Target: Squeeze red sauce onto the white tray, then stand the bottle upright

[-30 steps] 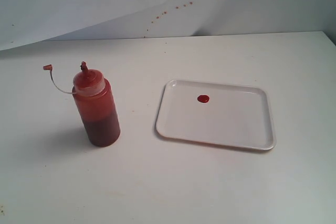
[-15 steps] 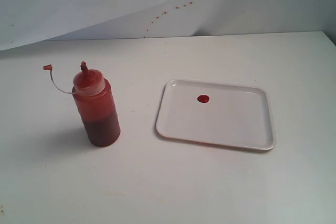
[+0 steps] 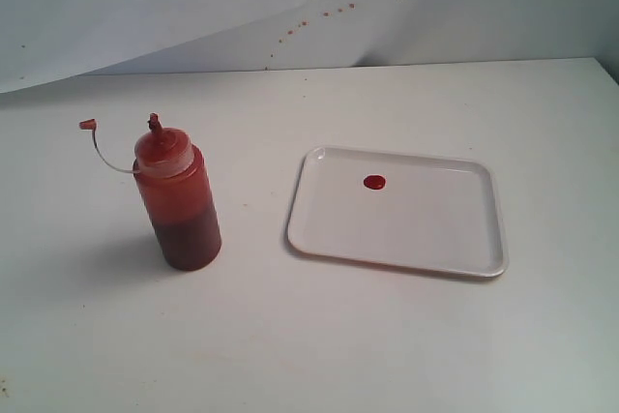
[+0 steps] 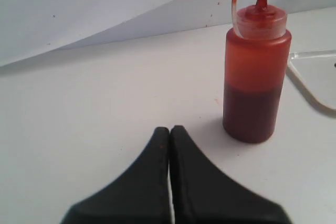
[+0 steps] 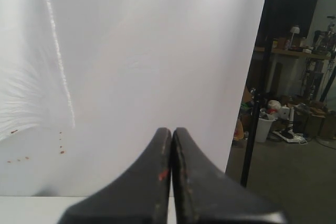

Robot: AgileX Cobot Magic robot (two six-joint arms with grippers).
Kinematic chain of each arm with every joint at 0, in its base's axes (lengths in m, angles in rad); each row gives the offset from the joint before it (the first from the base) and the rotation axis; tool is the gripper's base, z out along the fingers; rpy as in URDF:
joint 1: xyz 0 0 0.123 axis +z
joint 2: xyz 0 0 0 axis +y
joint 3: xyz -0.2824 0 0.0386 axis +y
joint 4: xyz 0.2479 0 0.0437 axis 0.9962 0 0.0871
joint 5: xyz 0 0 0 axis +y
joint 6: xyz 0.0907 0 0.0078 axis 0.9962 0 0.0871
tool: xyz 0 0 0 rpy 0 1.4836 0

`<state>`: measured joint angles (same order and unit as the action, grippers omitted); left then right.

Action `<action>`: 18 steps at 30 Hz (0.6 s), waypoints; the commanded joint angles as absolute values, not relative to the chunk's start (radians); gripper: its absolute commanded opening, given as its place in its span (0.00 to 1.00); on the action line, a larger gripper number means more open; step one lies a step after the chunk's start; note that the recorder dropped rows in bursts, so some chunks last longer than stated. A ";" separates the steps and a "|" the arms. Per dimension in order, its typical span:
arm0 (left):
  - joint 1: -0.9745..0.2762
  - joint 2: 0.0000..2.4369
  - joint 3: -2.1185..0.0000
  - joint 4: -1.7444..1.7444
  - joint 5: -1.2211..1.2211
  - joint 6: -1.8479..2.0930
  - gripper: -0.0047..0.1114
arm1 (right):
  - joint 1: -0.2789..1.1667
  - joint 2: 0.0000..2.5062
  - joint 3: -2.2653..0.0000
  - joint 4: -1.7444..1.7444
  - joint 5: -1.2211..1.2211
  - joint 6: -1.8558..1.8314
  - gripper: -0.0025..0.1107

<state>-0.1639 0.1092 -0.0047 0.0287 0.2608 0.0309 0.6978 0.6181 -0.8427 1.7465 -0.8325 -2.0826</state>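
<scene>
The bottle (image 3: 177, 200) stands upright on the white table (image 3: 290, 336), left of the white tray (image 3: 426, 229) and clear of it. Dark red sauce fills its lower part, and its small red tip cap (image 3: 87, 125) hangs off to the side on a tether. A round blob of red sauce (image 3: 374, 182) sits on the tray near its far edge. The left gripper (image 4: 169, 129) is near the bottle but not touching it, jaws pressed together on nothing. The right gripper (image 5: 171, 129) faces the speckled white backdrop (image 3: 145, 7), jaws likewise pressed together.

White tray (image 4: 317, 77) mostly outside left wrist view
</scene>
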 commanded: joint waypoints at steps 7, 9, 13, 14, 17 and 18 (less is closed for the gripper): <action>-0.162 0.105 0.000 0.041 0.285 0.028 0.04 | 0.699 0.613 -0.837 1.744 -0.838 -2.085 0.02; -0.138 0.105 0.000 0.035 0.285 0.028 0.04 | 0.699 0.613 -0.837 1.744 -0.838 -2.085 0.02; -0.082 0.105 0.000 0.028 0.278 0.000 0.04 | 0.699 0.613 -0.837 1.744 -0.838 -2.085 0.02; -0.071 0.105 0.000 0.024 0.278 0.000 0.04 | 0.699 0.613 -0.837 1.744 -0.838 -2.085 0.02; -0.020 0.065 0.000 -0.013 0.291 0.000 0.04 | 0.699 0.613 -0.837 1.744 -0.838 -2.085 0.02; -0.005 0.046 0.000 -0.019 0.291 0.000 0.04 | 0.699 0.613 -0.837 1.744 -0.838 -2.085 0.02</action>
<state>-0.0435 0.0854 -0.0047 0.0116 0.2911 0.0119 0.6978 0.6181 -0.8427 1.7465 -0.8325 -2.0826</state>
